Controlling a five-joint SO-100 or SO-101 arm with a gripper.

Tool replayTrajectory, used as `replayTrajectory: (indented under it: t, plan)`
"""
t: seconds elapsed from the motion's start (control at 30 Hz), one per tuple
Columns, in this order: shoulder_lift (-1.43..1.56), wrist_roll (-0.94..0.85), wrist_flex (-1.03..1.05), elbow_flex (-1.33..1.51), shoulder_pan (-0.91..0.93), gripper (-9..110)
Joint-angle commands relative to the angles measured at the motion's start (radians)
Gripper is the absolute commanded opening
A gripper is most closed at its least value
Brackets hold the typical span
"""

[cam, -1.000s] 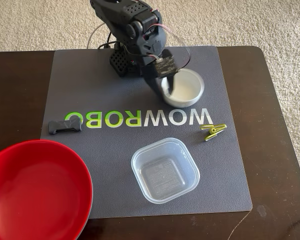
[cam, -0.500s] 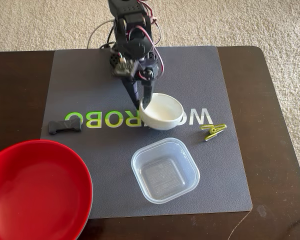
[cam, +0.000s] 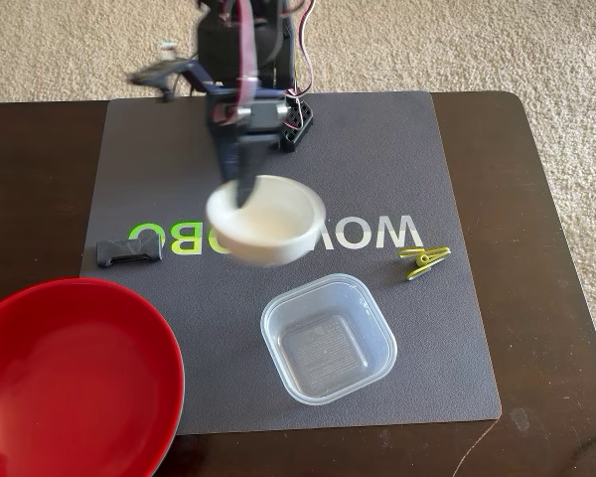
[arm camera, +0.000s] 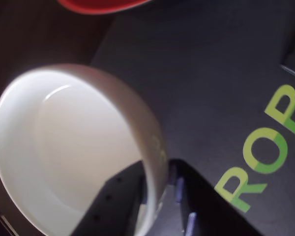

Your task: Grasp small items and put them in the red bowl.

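The dark wooden table (cam: 556,199) is covered for the most part by a grey mat (cam: 377,149) printed with green and white letters, and every place below is given from this mat. The red bowl (cam: 74,383) is seen overlapping the mat's lower left corner in the fixed view, part of it cut off by the picture's edge; in the wrist view only a sliver of it (arm camera: 101,5) shows at the top. The clear square tub (cam: 328,338) is set on the mat's lower middle. The small white bowl (cam: 265,221) is held above the mat's centre (blurred in the fixed view), its wall (arm camera: 88,147) pinched by the gripper (arm camera: 160,189), one finger inside and one outside. The black clip (cam: 130,250) lies at the mat's left edge. The yellow-green clothespin (cam: 423,260) lies toward the mat's right side.
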Motion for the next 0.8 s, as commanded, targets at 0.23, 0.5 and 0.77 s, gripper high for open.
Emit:
replayTrajectory:
  t: [0.23,0.5,0.77]
  plan:
    - [-1.012,-0.115,0.448,-1.476,0.153,0]
    - [-1.351,-0.081,0.437,-1.786,0.362,0]
    - [-1.786,0.0,0.437,-2.062,0.423,0]
